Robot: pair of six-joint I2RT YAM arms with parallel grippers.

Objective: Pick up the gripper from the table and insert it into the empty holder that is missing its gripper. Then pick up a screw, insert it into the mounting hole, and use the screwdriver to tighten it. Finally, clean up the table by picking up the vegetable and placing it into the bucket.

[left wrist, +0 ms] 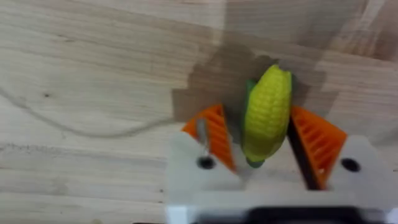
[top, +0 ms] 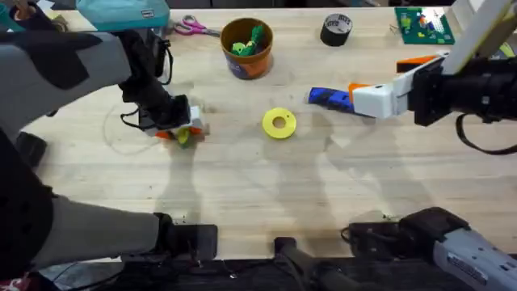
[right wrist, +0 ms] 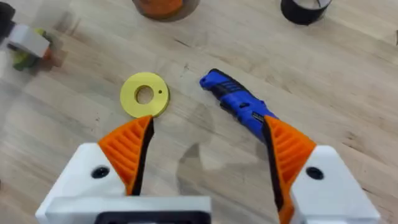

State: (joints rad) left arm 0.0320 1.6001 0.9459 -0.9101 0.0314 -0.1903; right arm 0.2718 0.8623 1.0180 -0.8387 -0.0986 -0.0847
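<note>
With our left gripper (left wrist: 266,146) closing around the toy corn (left wrist: 267,115) at the overhead's centre-left, we should squeeze firmly before lifting toward the bucket (top: 247,48); our right gripper (right wrist: 205,155) hangs open and empty.

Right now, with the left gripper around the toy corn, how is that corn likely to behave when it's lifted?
The corn looks like moulded plastic, so probably stiff and light. Its rounded, tapered body sits between the left gripper's ribbed orange pads, which should limit slipping, though it might pivot or roll if released.
</note>
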